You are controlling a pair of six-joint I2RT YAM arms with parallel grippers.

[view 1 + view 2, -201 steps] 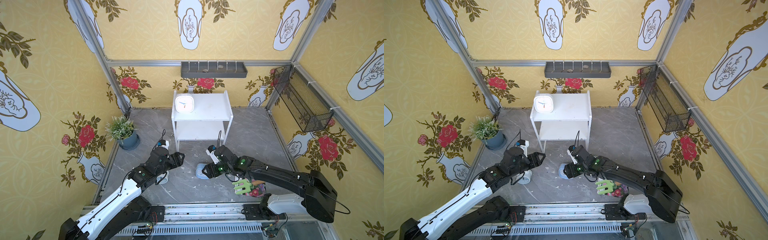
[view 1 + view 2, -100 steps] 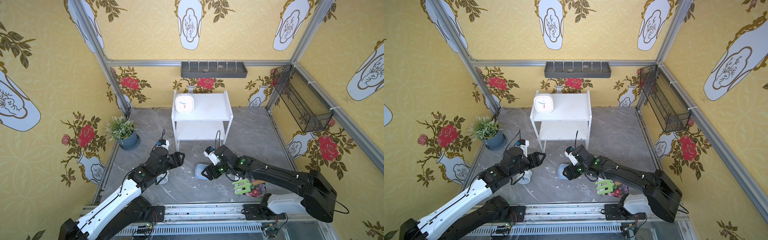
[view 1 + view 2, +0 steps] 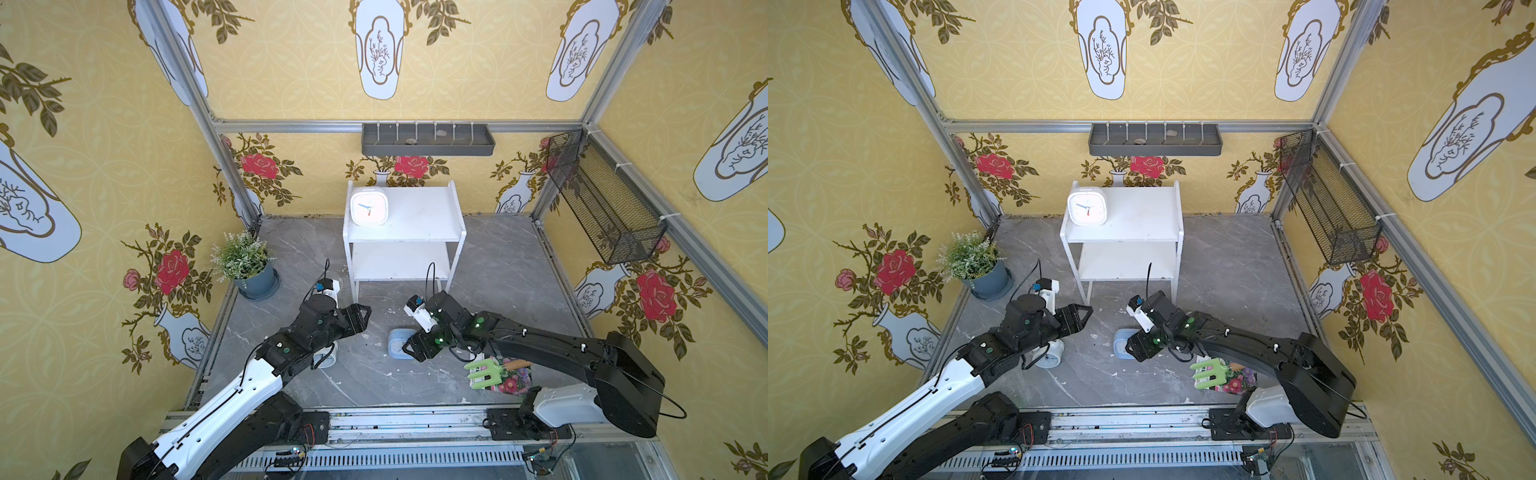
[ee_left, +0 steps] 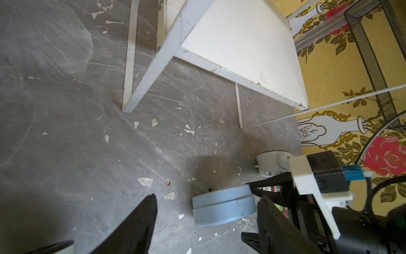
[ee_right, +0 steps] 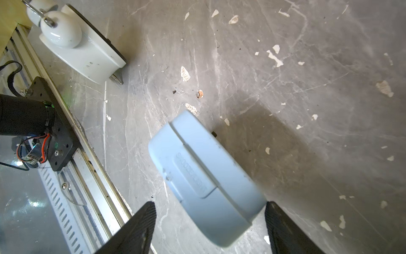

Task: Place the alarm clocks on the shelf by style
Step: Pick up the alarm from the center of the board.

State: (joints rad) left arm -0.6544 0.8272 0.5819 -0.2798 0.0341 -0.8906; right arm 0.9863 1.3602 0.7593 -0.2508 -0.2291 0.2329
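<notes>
The white shelf (image 3: 419, 216) stands at the back with a white rounded-square alarm clock (image 3: 369, 206) on the left of its top board. A light blue rounded-square clock (image 3: 397, 343) stands on the floor. In the right wrist view this blue clock (image 5: 206, 176) lies between the spread fingers of my open right gripper (image 5: 208, 220). My left gripper (image 3: 365, 319) hovers open and empty to its left, apart from it. One round twin-bell clock (image 3: 326, 360) peeks out under the left arm. Another twin-bell clock (image 4: 271, 163) stands behind the right gripper.
A potted plant (image 3: 245, 266) stands at the left wall. A green garden fork (image 3: 484, 372) on a floral packet lies under the right arm. A grey wall tray (image 3: 428, 139) and a black mesh basket (image 3: 602, 199) hang on the walls. The metal rail (image 3: 407, 419) borders the front.
My right gripper has edged slightly to the left around the blue clock. The left arm has not moved.
</notes>
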